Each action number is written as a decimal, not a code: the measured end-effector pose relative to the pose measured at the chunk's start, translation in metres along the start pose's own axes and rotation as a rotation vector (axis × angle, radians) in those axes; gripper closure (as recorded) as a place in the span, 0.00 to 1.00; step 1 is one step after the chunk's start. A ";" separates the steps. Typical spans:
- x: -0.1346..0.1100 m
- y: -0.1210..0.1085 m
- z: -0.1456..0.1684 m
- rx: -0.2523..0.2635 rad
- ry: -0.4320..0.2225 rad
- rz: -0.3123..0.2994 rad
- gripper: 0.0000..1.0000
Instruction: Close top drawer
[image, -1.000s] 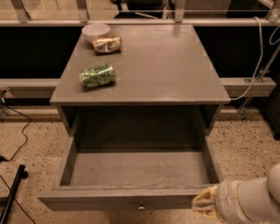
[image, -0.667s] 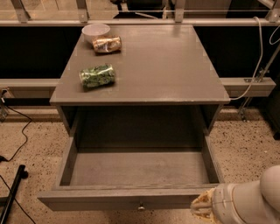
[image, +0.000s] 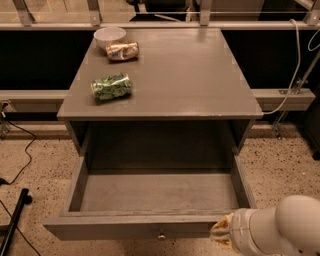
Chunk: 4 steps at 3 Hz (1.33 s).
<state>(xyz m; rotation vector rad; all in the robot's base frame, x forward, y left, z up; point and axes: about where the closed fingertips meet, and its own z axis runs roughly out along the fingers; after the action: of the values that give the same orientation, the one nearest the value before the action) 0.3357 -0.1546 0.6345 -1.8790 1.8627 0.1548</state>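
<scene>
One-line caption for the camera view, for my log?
Top drawer open, gripper at the right end of its front panel; bowl, brown can and green can on the cabinet top.

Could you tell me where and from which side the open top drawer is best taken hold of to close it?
Probably the small round knob at the centre of the top drawer front, approached from the front: it juts toward the camera, and a central push should keep the pulled-out drawer straight. The gripper is by the front's right end.

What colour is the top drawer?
The top drawer is grey-brown, camera view; gripper at its front right corner.
</scene>
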 end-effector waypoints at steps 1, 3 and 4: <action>-0.009 -0.015 0.009 0.085 0.019 -0.002 1.00; -0.040 -0.021 -0.003 0.192 0.006 0.006 1.00; -0.046 -0.017 -0.011 0.213 -0.006 0.074 1.00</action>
<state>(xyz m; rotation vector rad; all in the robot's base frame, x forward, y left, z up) 0.3461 -0.1183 0.6667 -1.6655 1.8664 -0.0130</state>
